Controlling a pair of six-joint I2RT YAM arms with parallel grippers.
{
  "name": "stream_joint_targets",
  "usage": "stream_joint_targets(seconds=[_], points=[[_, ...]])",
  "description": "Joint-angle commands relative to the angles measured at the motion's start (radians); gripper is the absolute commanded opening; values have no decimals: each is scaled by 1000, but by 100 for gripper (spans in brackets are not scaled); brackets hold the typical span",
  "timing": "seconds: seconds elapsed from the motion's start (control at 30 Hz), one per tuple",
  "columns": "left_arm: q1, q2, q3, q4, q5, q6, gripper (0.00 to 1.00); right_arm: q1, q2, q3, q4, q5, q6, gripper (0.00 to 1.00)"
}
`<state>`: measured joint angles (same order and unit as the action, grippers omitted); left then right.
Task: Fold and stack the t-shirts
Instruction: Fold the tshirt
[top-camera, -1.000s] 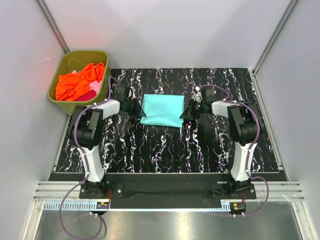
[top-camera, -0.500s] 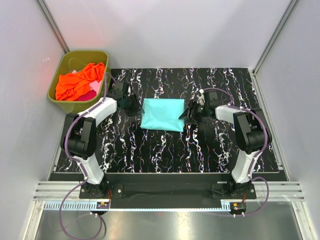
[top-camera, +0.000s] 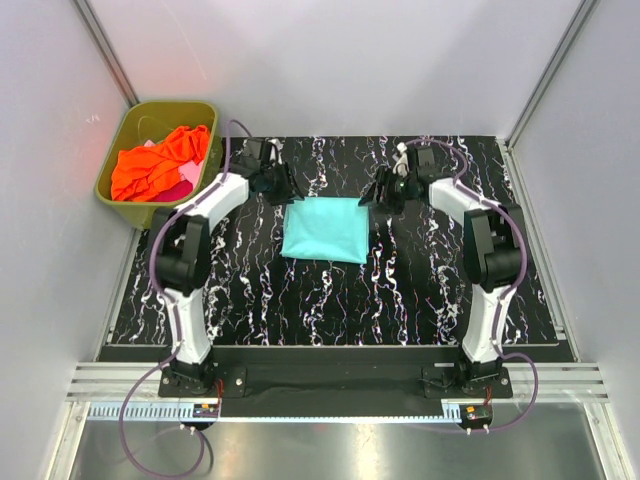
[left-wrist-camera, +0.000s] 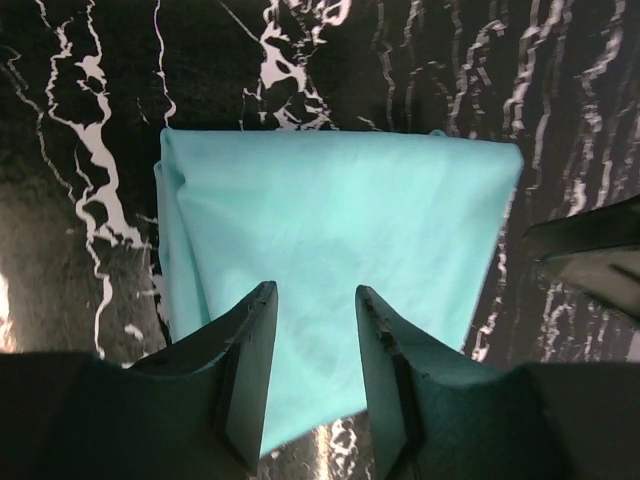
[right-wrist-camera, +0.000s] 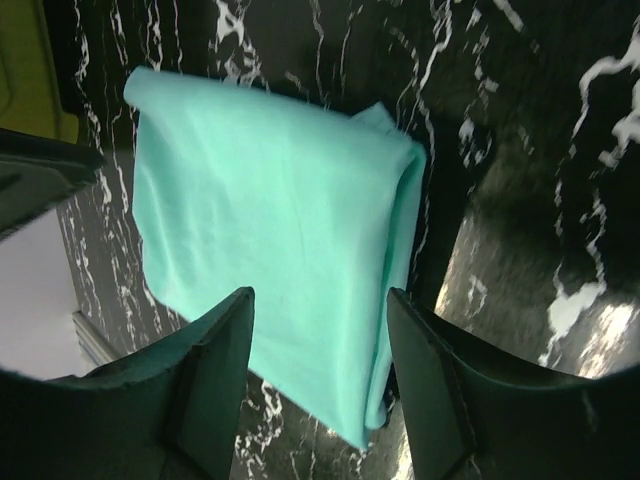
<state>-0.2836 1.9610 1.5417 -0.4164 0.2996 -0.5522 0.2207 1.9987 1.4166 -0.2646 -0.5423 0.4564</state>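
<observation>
Teal t-shirt (top-camera: 324, 229): folded into a compact rectangle, lying flat near the middle of the marbled tabletop (top-camera: 330, 300), between the two arms. In the right wrist view the fold edge is thick and rounded, with a small tab of cloth poking out at its far corner.

Left jaws: parted, nothing between them, hanging over the far left corner of the folded shirt. Right jaws: spread wide, empty, over the far right corner. Neither touches the cloth as far as the views show.

Orange t-shirt (top-camera: 160, 160): bunched in the olive tub (top-camera: 118, 135) at the far left, just off the tabletop's corner. Pink t-shirt (top-camera: 185, 180) lies under and beside it, mostly covered.

Judgement: first shirt nearly done, two to go; next step is probably to take hold of the teal shirt's far corners and adjust it.

Risks from here:
- Both sets of jaws sit low and close to the teal shirt. A sideways sweep at this height could catch a corner and drag the fold open.
- The thick fold edge looks springy and may relax by itself, leaving an uneven base for the stack.
- Orange and pink are tangled, so a grab at the orange could lift both or pull the pink half out over the rim.
- The tub looks light and may tip or slide if the cloth snags on its wall.
</observation>
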Motion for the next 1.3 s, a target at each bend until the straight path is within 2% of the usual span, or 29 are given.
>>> stream_joint_targets(seconds=[0.0,0.23,0.37,0.4,0.47,0.5,0.6,0.63,0.73,0.8,0.83,0.87,1.0,1.13,1.23,1.27], points=[[0,81,70,36,18,49,41,-21,75,112,-67,1,-56,63],[7,193,149,34,-48,103,42,-27,198,217,-84,-50,-116,62],[8,239,181,34,-59,110,41,-29,251,263,-87,-47,-150,56],[8,252,187,34,-60,110,41,-35,261,278,-85,-41,-148,47],[8,263,189,34,-66,110,41,-43,287,289,-82,-18,-124,35],[8,268,181,36,-71,110,41,-44,294,298,-78,-7,-116,25],[8,251,140,63,-82,109,42,-46,318,294,-58,-15,-101,13],[8,246,130,70,-91,110,43,-44,325,292,-45,-15,-93,13],[8,240,129,68,-86,120,45,-47,330,294,-44,-16,-82,15],[11,216,142,56,-71,117,47,-46,301,291,-47,-16,-78,24],[11,202,149,50,-53,115,47,-47,284,288,-45,-16,-70,35],[11,164,153,45,-44,113,48,-47,264,277,-48,-13,-67,40],[11,53,138,27,7,101,48,-49,152,263,-106,10,-62,55],[8,-31,66,28,149,48,43,-49,100,252,-185,51,-50,60],[-8,-74,-15,30,171,28,38,-47,65,211,-188,1,-24,59],[-12,-82,-37,33,171,31,30,-46,55,187,-186,-17,-19,57]])
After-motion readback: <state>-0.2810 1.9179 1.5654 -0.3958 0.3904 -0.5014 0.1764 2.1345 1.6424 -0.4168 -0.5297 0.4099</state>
